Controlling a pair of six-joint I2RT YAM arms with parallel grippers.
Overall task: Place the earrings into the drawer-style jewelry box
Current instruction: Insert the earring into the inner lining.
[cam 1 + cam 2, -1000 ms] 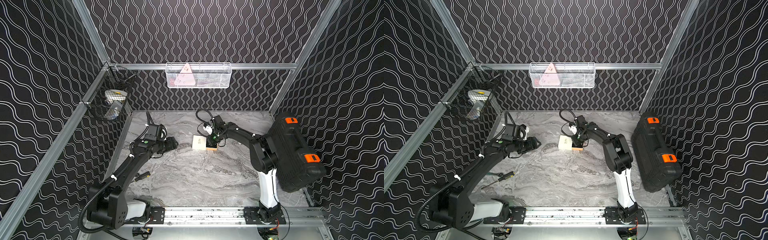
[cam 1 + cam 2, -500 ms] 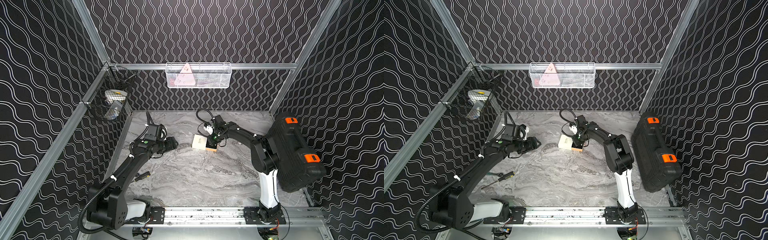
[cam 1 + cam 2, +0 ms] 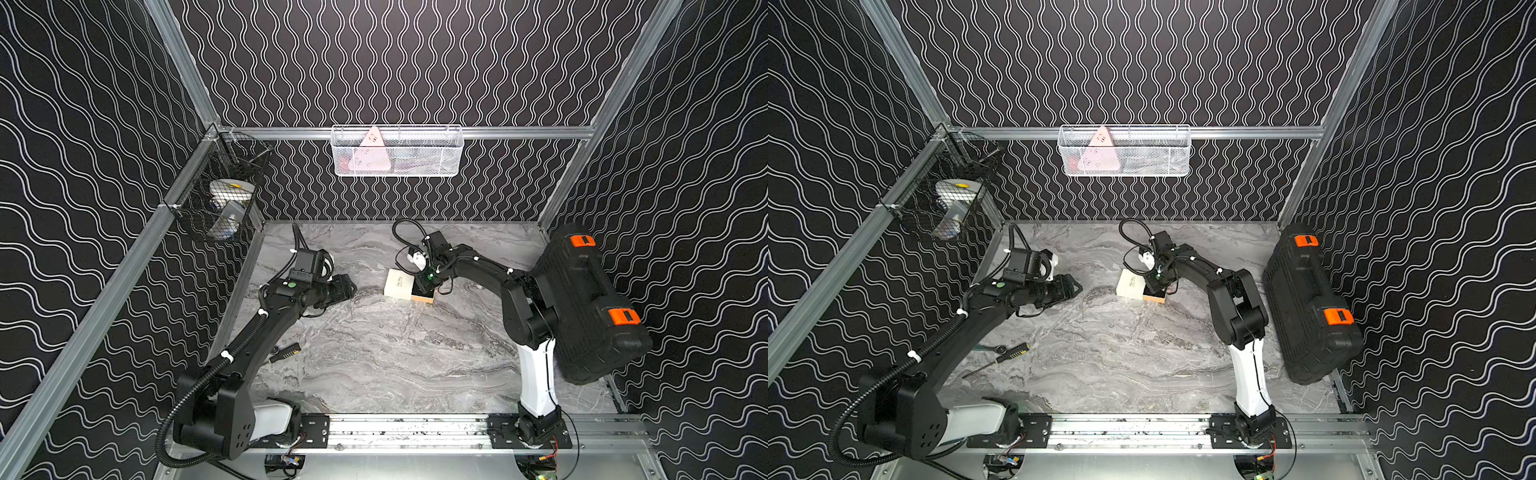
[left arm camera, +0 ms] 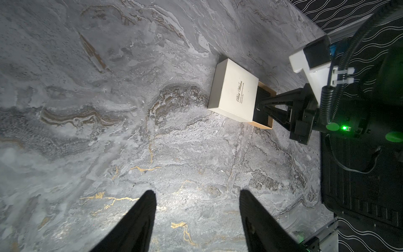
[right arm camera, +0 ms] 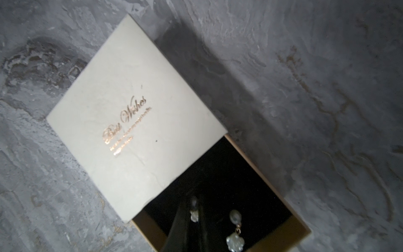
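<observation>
The earrings (image 5: pixel 234 231) are pearly white, each a round bead over a flower-shaped drop. One lies loose on the black lining of the drawer (image 5: pixel 229 170), whose tan cardboard rim is slid partway out of the drawer-style jewelry box (image 5: pixel 135 109), a flat square cream sleeve with gilt script on top, resting on the grey marbled table (image 3: pixel 395 353). The second earring (image 5: pixel 193 212) sits in the slit between the fingertips of my right gripper (image 5: pixel 193 204), which are pressed nearly together on it, over the drawer's lining. My left gripper (image 4: pixel 196 193) hovers with jaws wide, holding nothing, well apart from the box. On the back wall a white wire basket (image 3: pixel 440 153) holds a pink triangular piece (image 3: pixel 370 153).
</observation>
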